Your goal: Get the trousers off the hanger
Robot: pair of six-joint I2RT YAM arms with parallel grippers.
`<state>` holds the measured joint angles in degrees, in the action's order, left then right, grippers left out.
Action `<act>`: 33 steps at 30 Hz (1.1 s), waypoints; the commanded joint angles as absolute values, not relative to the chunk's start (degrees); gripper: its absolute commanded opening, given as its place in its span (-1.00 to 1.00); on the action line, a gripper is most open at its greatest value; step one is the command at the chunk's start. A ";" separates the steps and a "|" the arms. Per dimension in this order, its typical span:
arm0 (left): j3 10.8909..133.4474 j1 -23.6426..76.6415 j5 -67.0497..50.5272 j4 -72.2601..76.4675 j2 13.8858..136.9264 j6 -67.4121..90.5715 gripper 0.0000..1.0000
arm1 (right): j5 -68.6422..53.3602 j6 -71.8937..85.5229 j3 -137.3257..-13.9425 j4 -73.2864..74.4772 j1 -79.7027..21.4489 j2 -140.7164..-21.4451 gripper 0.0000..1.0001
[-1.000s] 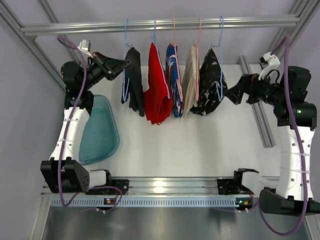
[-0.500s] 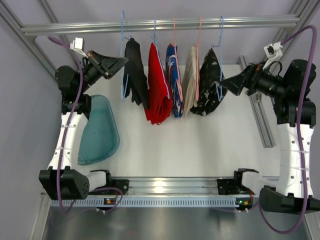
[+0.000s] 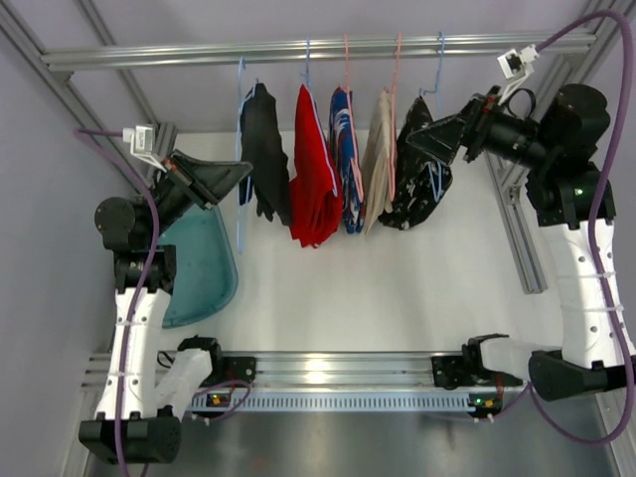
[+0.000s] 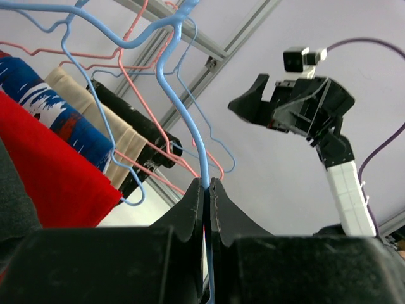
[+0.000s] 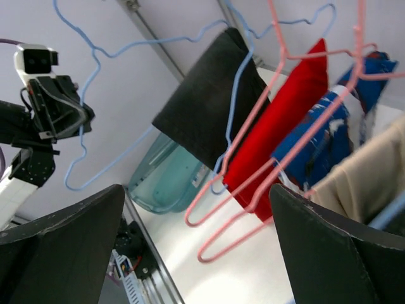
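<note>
- The left gripper [image 4: 207, 183] is closed; its two fingers pinch the thin wire of a light blue hanger [image 4: 202, 163].
- In the top view this hanger is at the upper left, the first one under the metal rail [image 3: 477, 42].
- The black trousers [image 3: 260, 149] are plain, soft and folded. They hang just right of that wire. In the right wrist view they appear draped over the far end of the hanger's lower bar.
- The red trousers [image 3: 316, 184] are plain bright red and folded, and hang between the black pair and a blue patterned garment [image 3: 341, 129].
- The right gripper [image 3: 419, 137], at the upper right, has its jaws wide apart and holds nothing, beside a black speckled garment [image 3: 417, 184].
</note>
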<state>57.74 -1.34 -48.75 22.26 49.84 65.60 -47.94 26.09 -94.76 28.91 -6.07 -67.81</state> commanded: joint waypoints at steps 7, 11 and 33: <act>56.51 -1.14 -46.94 21.55 39.65 53.88 -1.00 | -33.60 31.11 -100.28 16.11 -27.74 -74.70 0.99; 57.39 -1.14 -46.32 16.28 37.62 51.42 -1.00 | -29.45 34.89 -100.37 11.52 -35.58 -78.30 0.85; 61.08 -1.67 -46.32 9.50 35.16 48.25 -1.00 | -21.98 40.96 -115.40 8.26 -57.92 -99.58 0.51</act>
<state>55.75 -1.80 -47.48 -1.78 37.12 52.31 -24.29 39.59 -112.36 10.68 -56.42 -98.21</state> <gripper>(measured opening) 0.047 0.767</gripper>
